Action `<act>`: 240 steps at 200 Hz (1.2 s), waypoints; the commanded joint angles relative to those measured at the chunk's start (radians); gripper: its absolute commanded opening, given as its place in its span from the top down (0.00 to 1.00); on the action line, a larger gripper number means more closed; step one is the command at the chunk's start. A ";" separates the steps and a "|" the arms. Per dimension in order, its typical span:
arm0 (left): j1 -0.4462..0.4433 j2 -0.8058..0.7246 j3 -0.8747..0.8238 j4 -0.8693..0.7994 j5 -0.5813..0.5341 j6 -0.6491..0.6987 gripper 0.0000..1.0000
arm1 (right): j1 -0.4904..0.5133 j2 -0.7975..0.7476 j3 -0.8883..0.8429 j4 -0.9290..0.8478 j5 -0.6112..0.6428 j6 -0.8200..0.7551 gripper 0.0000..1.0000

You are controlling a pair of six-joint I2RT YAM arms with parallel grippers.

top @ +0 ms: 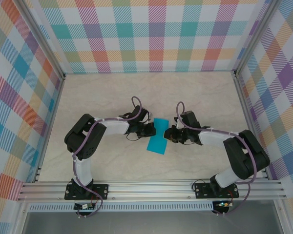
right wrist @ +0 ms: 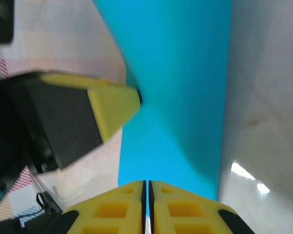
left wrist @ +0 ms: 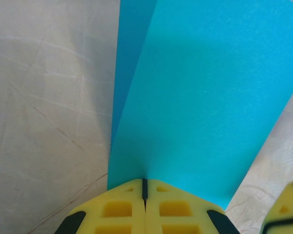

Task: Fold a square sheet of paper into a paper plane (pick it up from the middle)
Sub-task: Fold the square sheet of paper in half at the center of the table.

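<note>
Now the cyan sheet of paper, doubled over into a narrow rectangle, sits between both grippers near the middle of the pale table. The left gripper pinches one side of it, yellow fingers pressed together. The right gripper is slightly open at the opposite side. Two layers show from the left wrist.

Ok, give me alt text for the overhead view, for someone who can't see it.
Cyan-blue paper, folded into a narrow rectangle, is held by the left gripper at one long edge, with the right gripper slightly open by the other. They meet over a pale table walled by pastel plaid panels.
</note>
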 commanded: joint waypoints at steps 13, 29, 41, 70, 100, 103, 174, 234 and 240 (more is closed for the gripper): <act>-0.012 0.054 -0.045 -0.101 -0.041 0.028 1.00 | -0.002 0.078 0.023 0.044 -0.043 -0.026 0.88; -0.012 0.055 -0.046 -0.100 -0.042 0.028 1.00 | -0.004 0.105 0.012 0.044 -0.021 -0.040 0.88; -0.012 0.057 -0.048 -0.099 -0.042 0.028 1.00 | -0.005 0.126 0.005 0.041 -0.001 -0.047 0.88; -0.012 0.059 -0.046 -0.102 -0.044 0.028 1.00 | -0.007 0.158 -0.013 0.053 0.007 -0.046 0.89; -0.012 0.060 -0.047 -0.106 -0.045 0.031 1.00 | -0.013 0.144 0.007 0.032 -0.009 -0.034 0.89; -0.012 0.061 -0.046 -0.107 -0.045 0.033 1.00 | -0.013 0.136 0.007 0.035 -0.016 -0.031 0.89; -0.012 0.055 -0.047 -0.118 -0.048 0.037 1.00 | -0.050 0.140 0.083 0.042 -0.054 -0.053 0.88; -0.012 0.057 -0.048 -0.119 -0.054 0.045 1.00 | -0.061 0.236 0.075 0.052 -0.005 -0.057 0.89; -0.012 0.059 -0.047 -0.122 -0.055 0.046 1.00 | -0.062 0.234 0.073 0.055 -0.012 -0.051 0.89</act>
